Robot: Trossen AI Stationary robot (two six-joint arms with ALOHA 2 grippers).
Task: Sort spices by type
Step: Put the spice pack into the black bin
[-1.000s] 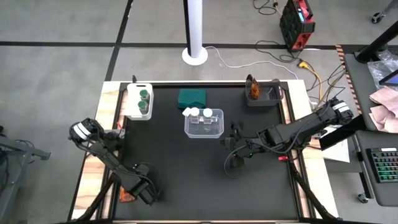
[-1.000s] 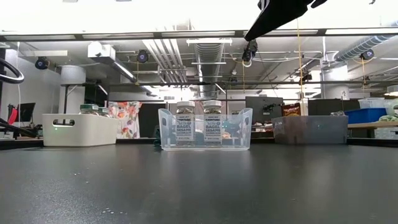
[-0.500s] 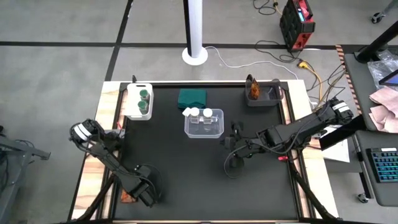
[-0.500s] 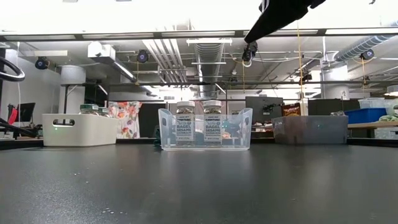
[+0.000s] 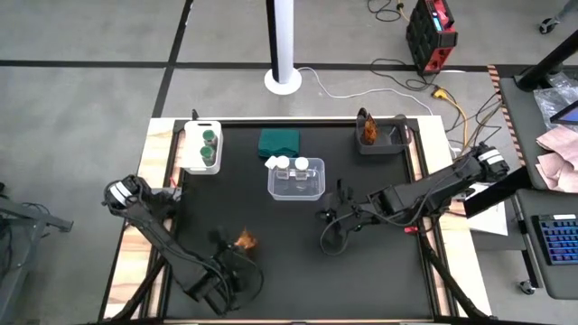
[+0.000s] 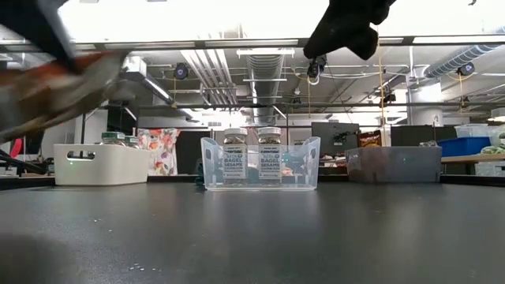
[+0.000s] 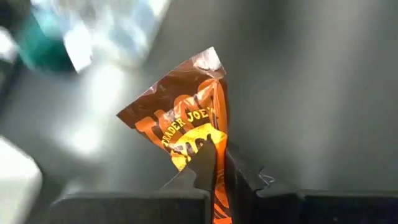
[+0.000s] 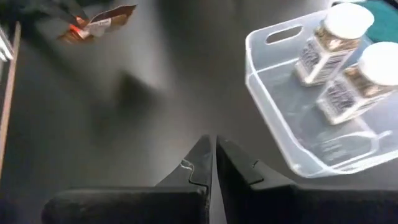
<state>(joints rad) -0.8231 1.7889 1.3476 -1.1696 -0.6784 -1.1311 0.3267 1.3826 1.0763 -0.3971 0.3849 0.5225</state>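
left gripper (image 7: 217,163) clamped and raised, right gripper (image 8: 213,149) closed, hovering

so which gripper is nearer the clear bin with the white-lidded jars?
Right. The right gripper hovers just off the clear bin's near-right corner. The left gripper is farther back toward the table's front, holding an orange packet.

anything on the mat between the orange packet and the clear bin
No. In the high view, only bare black mat separates the orange packet, held by the left gripper, from the clear bin.
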